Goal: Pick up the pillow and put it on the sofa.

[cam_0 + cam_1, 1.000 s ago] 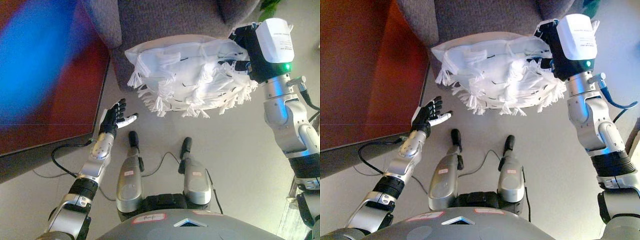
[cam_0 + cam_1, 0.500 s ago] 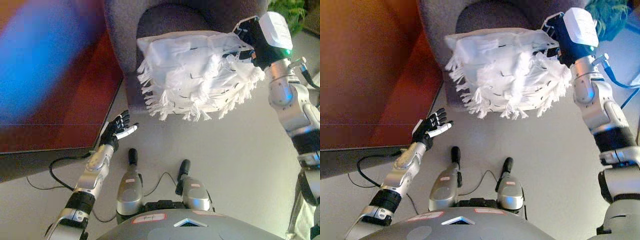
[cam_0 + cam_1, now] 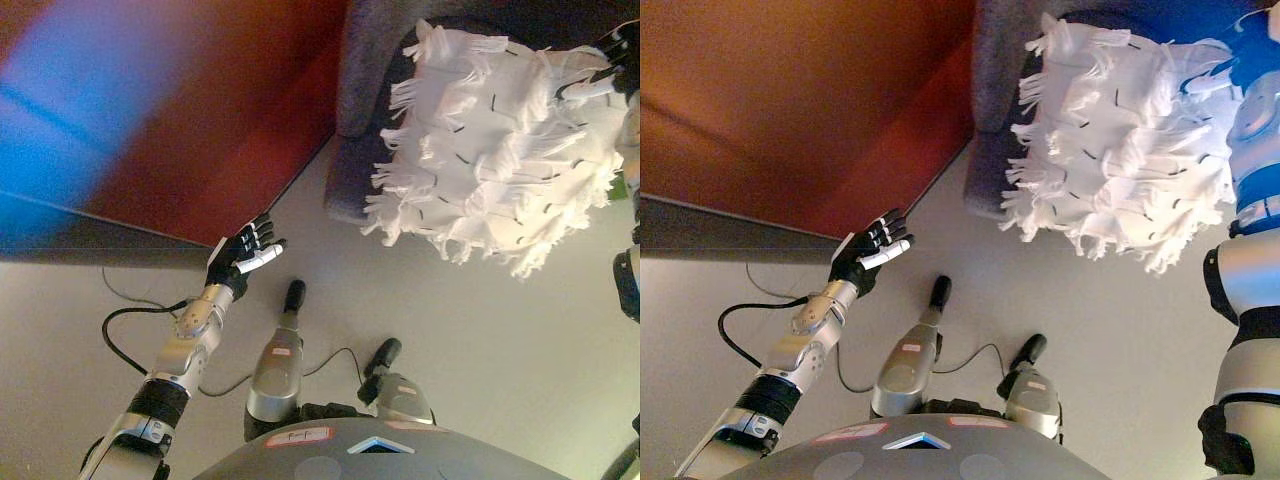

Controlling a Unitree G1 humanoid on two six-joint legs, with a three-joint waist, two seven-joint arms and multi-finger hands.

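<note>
The white fringed pillow hangs in the air at the upper right, in front of the grey sofa and partly covering its seat. My right hand shows at the view's right edge with its dark fingers curled into the pillow's far side, holding it up. Most of that hand is cut off by the edge. My left hand is open with straight fingers, low on the left over the floor, holding nothing and well apart from the pillow.
A red-brown panel with a dark base strip fills the upper left, next to the sofa's side. Grey floor lies below the pillow and sofa front.
The whole picture has swung, so the camera has moved. The pillow stays in my right hand and now sits farther right against the sofa. My left hand stays open.
</note>
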